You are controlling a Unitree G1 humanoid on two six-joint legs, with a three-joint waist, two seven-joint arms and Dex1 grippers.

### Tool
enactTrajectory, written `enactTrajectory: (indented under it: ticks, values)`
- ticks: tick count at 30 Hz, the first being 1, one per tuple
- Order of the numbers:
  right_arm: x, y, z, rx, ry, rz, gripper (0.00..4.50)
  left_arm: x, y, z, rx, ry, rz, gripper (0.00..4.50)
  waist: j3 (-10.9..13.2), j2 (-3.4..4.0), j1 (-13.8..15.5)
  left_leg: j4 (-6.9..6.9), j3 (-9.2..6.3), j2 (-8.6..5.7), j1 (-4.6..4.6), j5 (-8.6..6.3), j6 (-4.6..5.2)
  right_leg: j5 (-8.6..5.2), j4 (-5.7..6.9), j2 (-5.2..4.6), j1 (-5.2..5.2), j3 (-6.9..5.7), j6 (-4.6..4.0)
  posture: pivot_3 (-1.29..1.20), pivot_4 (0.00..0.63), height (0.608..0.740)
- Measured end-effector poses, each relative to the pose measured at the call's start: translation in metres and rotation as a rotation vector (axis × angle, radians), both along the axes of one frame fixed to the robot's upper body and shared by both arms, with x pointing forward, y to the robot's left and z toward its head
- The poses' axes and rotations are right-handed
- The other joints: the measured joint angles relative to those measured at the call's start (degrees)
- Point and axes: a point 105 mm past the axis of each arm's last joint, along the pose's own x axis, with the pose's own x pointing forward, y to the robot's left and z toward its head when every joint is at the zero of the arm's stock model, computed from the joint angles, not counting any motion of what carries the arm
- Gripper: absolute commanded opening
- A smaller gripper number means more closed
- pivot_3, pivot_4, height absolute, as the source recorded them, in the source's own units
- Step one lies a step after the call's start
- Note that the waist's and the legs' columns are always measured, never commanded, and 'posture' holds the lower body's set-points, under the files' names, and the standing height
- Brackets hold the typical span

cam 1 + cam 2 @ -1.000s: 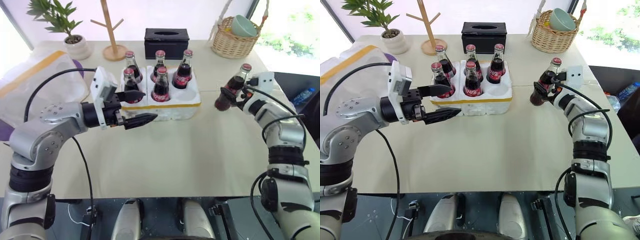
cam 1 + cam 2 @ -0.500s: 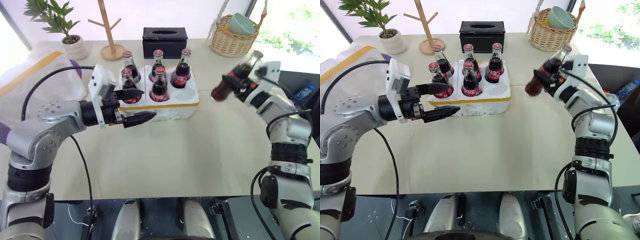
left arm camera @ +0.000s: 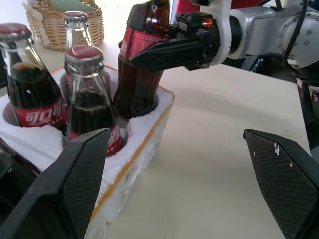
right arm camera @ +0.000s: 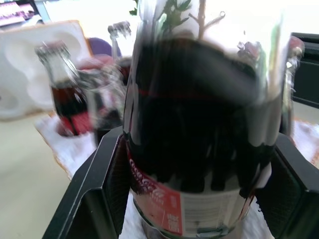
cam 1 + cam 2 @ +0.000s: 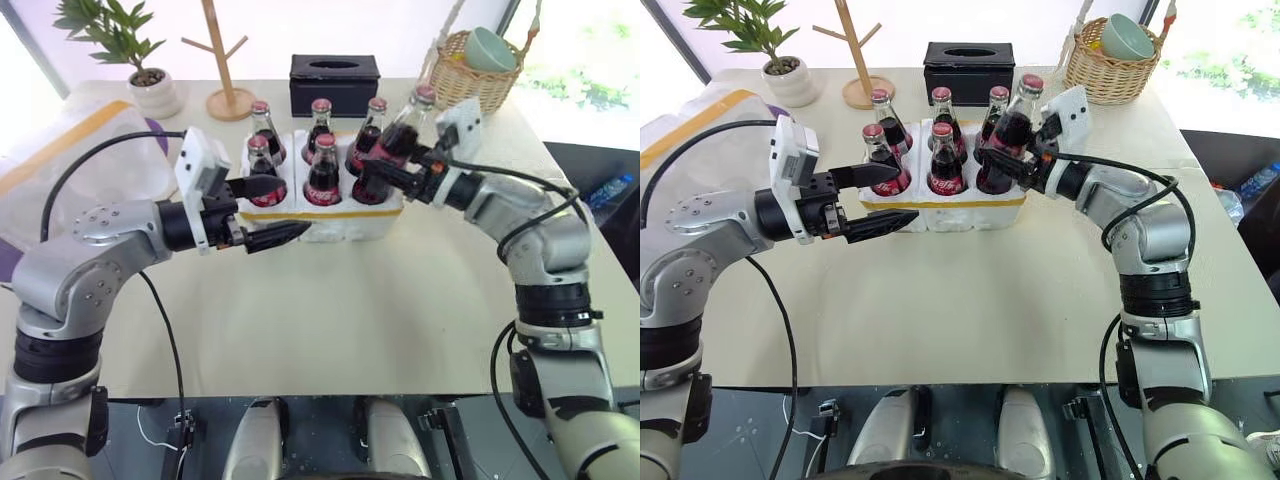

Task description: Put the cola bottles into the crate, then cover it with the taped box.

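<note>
The white crate point(image 5: 350, 222) with a yellow band stands mid-table, and several cola bottles point(image 5: 323, 168) stand upright in its wells. My right gripper point(image 5: 385, 172) is shut on one more cola bottle point(image 5: 400, 135). That bottle leans, with its base at the crate's front right well point(image 3: 149, 112). My left gripper point(image 5: 285, 210) hangs open with nothing in it, just in front of the crate's left end, fingers point(image 3: 82, 179) pointing along its front. The taped box point(image 5: 75, 155) lies at the table's left edge.
Behind the crate stands a black tissue box point(image 5: 334, 80). A wicker basket point(image 5: 465, 85) holding a green bowl is at the back right. A wooden stand point(image 5: 225, 70) and a potted plant point(image 5: 140, 60) are at the back left.
My right gripper has lifted the bottle off the table at the right and carried it left to the crate's front right well. The left arm has stayed still.
</note>
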Motion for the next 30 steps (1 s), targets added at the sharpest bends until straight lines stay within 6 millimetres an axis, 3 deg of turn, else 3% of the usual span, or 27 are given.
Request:
enactTrajectory:
  ticks: [11,14,15,21,24,28,30]
  values:
    - [0.013,0.015,-0.034,-0.178,-0.005,0.000,2.68,0.001,0.003,0.000,0.000,-0.001,0.022,4.50,0.0,-0.01,-0.1,0.00,0.00,0.01,0.01,0.00,0.00,0.00,0.01,0.01,-0.01,0.00,0.00,0.00,0.150,0.736]
    - [0.020,0.017,-0.038,-0.182,0.012,0.006,4.18,0.001,0.004,0.000,0.002,-0.003,0.024,4.50,0.0,-0.02,-0.2,-0.01,0.00,0.01,0.04,0.00,0.00,0.00,0.01,0.01,-0.01,0.00,0.00,0.00,0.150,0.736]
    - [0.021,0.017,-0.038,-0.184,0.011,0.010,4.47,0.001,0.004,0.000,0.001,-0.005,0.023,4.50,0.0,-0.06,-0.3,-0.01,0.00,0.01,0.05,0.00,0.00,0.00,0.02,0.01,0.00,0.00,0.00,0.00,0.150,0.736]
    - [0.018,0.011,-0.039,-0.168,0.035,0.034,4.47,0.001,0.011,0.001,0.011,-0.012,0.044,4.50,-0.1,-0.09,-0.1,-0.01,0.00,0.02,0.06,0.00,0.00,0.00,0.03,0.02,0.03,0.00,0.00,0.00,0.150,0.736]
    - [0.008,-0.006,-0.029,-0.161,0.055,0.060,4.47,-0.005,0.029,-0.003,0.074,0.010,0.084,4.50,0.0,-0.06,0.0,-0.02,0.00,0.01,0.02,0.00,0.00,0.00,-0.01,0.00,0.01,0.00,0.00,0.00,0.150,0.736]
    - [-0.014,-0.037,0.009,-0.174,0.005,0.110,4.47,-0.019,0.066,0.009,0.173,0.024,0.149,4.50,0.0,-0.09,0.0,-0.04,0.00,0.03,0.02,0.00,0.00,-0.01,-0.03,0.01,-0.02,-0.02,0.00,0.00,0.150,0.736]
    - [-0.031,-0.055,0.032,-0.168,0.000,0.156,4.47,-0.034,0.096,0.022,0.249,0.051,0.200,4.50,0.0,-0.07,-0.2,-0.09,0.02,0.04,0.04,-0.01,0.00,-0.02,-0.05,0.01,-0.03,-0.02,-0.01,0.00,0.150,0.736]
